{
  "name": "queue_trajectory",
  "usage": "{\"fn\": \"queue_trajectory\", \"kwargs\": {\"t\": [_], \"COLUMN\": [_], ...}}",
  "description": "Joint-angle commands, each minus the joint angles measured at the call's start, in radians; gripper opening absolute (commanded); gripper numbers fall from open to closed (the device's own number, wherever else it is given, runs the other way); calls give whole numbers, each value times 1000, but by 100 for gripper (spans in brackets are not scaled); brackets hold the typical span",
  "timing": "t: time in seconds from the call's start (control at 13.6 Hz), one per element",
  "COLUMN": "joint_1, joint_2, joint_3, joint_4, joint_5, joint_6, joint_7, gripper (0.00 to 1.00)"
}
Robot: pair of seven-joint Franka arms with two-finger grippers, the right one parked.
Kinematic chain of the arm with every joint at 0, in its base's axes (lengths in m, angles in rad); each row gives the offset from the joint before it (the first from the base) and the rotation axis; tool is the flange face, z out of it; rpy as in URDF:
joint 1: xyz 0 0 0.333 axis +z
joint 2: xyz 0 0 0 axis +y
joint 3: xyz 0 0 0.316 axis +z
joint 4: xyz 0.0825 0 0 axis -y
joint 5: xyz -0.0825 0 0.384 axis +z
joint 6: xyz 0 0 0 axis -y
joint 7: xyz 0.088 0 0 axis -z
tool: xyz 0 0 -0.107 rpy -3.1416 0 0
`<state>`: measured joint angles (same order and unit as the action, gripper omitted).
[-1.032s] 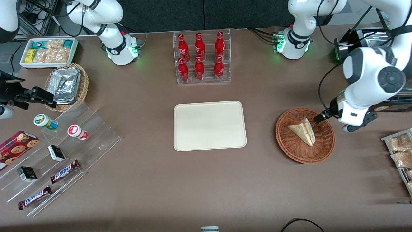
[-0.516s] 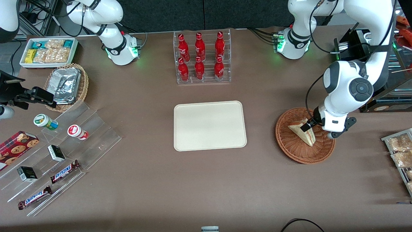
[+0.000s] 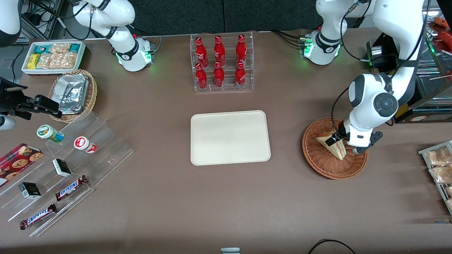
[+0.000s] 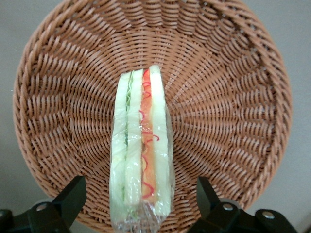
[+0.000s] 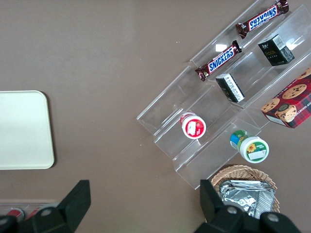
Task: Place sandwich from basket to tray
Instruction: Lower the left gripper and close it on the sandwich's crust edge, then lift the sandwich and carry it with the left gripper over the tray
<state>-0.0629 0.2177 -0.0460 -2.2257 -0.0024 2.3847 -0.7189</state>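
Note:
The sandwich [image 3: 332,147], a wrapped white-bread wedge with a red and green filling stripe, stands on edge in the reddish-brown wicker basket [image 3: 312,156] toward the working arm's end of the table. My left gripper [image 3: 338,141] is low over the sandwich, above the basket. In the left wrist view the gripper [image 4: 140,195] is open, with one black finger [image 4: 73,196] on each side of the sandwich [image 4: 141,145], both apart from it, over the basket [image 4: 233,97]. The cream tray [image 3: 229,137] lies flat at the table's middle, beside the basket.
A clear rack of red bottles [image 3: 221,63] stands farther from the front camera than the tray. Toward the parked arm's end are a tan basket of foil packets [image 3: 72,93], a white snack box [image 3: 53,56] and a clear stepped stand with snacks [image 3: 60,165]. A rack of snack bags [image 3: 439,169] lies beside the basket.
The left gripper moved from beside the basket's rim to over the sandwich and came lower, so its fingers now stand on both sides of the wedge. The sandwich has not moved.

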Motion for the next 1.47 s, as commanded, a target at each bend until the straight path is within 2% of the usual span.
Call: {"fn": "queue_trajectory", "kwargs": {"t": [0.0, 0.07, 0.15, 0.22, 0.29, 0.37, 0.59, 0.96, 1.18, 1.4], "joint_1": [-2, -2, -3, -3, -2, -2, 0, -8, -15, -28], "joint_2": [9, 11, 15, 15, 17, 15, 0, -78, -95, -75], "joint_3": [2, 2, 2, 2, 2, 2, 3, -14, -78, -208], "joint_4": [-25, -23, -23, -25, -25, -23, 12, 224, 349, 423], "joint_5": [-2, -4, -4, -2, -4, -2, -4, 10, 10, -5], "joint_6": [37, 37, 36, 36, 30, 25, -36, -379, -530, -599], "joint_7": [-14, -13, -13, -14, -14, -11, -4, 6, 85, 73], "gripper": [100, 99, 86, 59, 25, 0, 0, 0, 0, 0]}}
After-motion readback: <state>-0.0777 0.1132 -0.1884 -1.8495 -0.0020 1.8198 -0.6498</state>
